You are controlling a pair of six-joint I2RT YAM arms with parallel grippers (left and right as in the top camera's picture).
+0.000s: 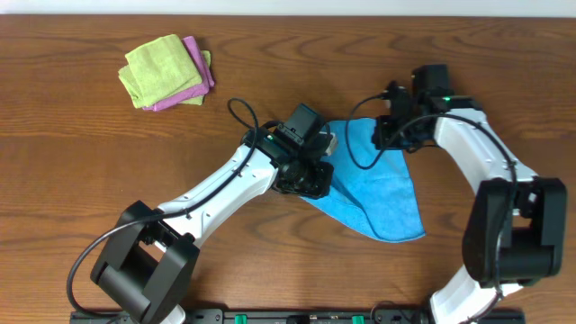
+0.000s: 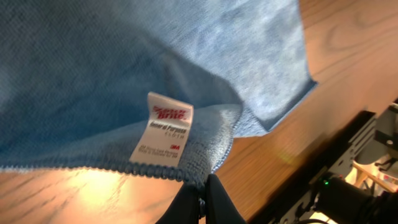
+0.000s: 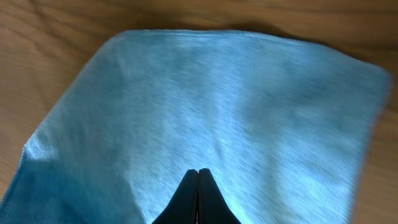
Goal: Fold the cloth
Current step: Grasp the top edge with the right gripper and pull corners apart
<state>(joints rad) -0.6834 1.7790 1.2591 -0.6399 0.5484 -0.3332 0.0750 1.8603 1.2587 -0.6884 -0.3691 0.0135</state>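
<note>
1. The cloth point(image 1: 382, 193) lies centre-right on the surface point(image 1: 72, 180), between both arms, in a rough triangle and not yet neatly folded.
2. Left end effector point(image 2: 202, 202): fingers together, clamped on the cloth hem just beside the white tag point(image 2: 163, 129), with that edge raised.
3. Right end effector point(image 3: 198, 183): fingers together, empty, hovering above the cloth near its far edge.
4. Risk: the left grip is only a thin bite on the hem, so a tug could slip it free.
5. Risk: uneven travel of the arms would likely skew the fold or bunch the cloth.
6. Containers: none in view. The stacked green and pink cloths point(image 1: 166, 72) sit well apart.
</note>
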